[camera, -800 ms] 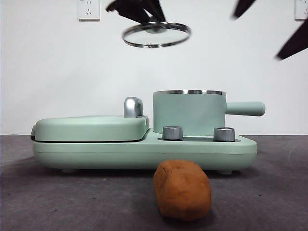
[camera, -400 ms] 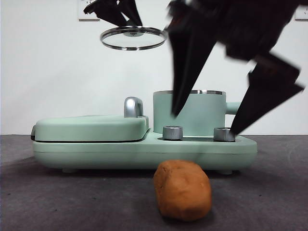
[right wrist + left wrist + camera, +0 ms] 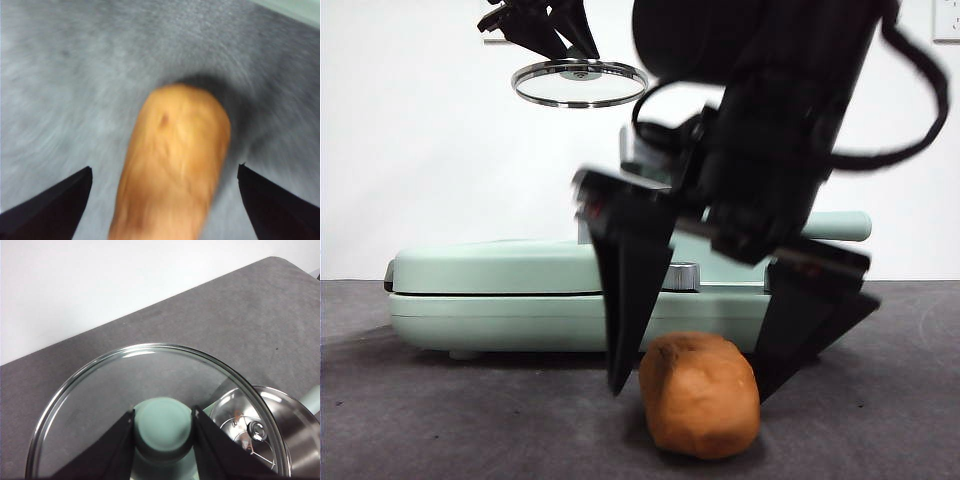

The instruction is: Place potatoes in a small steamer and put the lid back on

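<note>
Dark grey worktop (image 3: 470, 420) is seen carrying the potato (image 3: 700, 395), straddled lengthwise by the wide-spread right end effector (image 3: 690, 385), while the lid (image 3: 580, 83) is held aloft by the left end effector (image 3: 163, 421).

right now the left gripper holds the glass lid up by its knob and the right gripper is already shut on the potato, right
Not quite. The left gripper does hold the glass lid up by its knob, but the right gripper is open, its jaws spread to either side of the potato, which lies on the table, as the right wrist view shows.
</note>
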Controlling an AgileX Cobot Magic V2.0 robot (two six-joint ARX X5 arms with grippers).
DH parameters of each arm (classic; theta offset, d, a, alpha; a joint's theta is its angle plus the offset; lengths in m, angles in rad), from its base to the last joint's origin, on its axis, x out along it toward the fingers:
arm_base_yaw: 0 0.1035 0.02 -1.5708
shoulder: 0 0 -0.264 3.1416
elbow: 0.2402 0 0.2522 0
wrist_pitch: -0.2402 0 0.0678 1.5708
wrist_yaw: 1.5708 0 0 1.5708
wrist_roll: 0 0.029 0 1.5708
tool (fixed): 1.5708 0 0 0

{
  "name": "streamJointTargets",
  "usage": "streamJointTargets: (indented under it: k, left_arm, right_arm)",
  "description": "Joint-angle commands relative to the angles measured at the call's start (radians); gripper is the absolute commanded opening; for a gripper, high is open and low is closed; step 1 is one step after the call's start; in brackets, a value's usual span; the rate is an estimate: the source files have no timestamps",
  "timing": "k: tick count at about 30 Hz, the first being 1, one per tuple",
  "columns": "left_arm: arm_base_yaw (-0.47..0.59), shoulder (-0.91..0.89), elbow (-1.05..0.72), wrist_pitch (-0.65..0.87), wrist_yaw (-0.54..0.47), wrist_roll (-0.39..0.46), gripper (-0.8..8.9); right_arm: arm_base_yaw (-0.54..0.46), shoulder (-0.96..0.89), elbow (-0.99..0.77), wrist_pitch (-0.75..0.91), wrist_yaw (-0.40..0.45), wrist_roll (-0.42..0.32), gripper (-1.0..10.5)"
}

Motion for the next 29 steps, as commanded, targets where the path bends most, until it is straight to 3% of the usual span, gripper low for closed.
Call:
streamJointTargets:
  k: [1, 4, 6, 10, 14, 23, 29]
  left_arm:
    - [-0.003, -0.011, 0.038, 0.024, 0.004, -0.003, 0.5]
    - [-0.003, -0.011, 0.038, 0.024, 0.004, -0.003, 0.5]
    - [-0.003, -0.011, 0.038, 0.024, 0.004, -0.003, 0.5]
    - [-0.002, -0.011, 0.038, 0.024, 0.004, -0.002, 0.5]
    - [0.002, -0.01, 0.038, 0.026, 0.004, -0.003, 0.5]
    - [0.003, -0.01, 0.038, 0.036, 0.004, 0.002, 0.5]
    - [0.003, -0.009, 0.038, 0.036, 0.004, 0.005, 0.5]
  right_arm:
    - [0.011, 0.05, 0.016, 0.031, 0.004, 0.01, 3.3]
    - [0.012, 0.055, 0.016, 0.031, 0.004, 0.01, 0.7]
    - [0.013, 0.045, 0.019, 0.028, -0.004, 0.01, 0.1]
    - [0.002, 0.017, 0.066, -0.022, -0.023, -0.009, 0.1]
    - [-0.034, 0.008, 0.207, -0.203, -0.025, -0.055, 0.1]
    - [-0.227, 0.042, 0.573, -0.483, -0.025, -0.231, 0.1]
    - [-0.357, 0.174, 0.848, -0.621, -0.026, -0.292, 0.1]
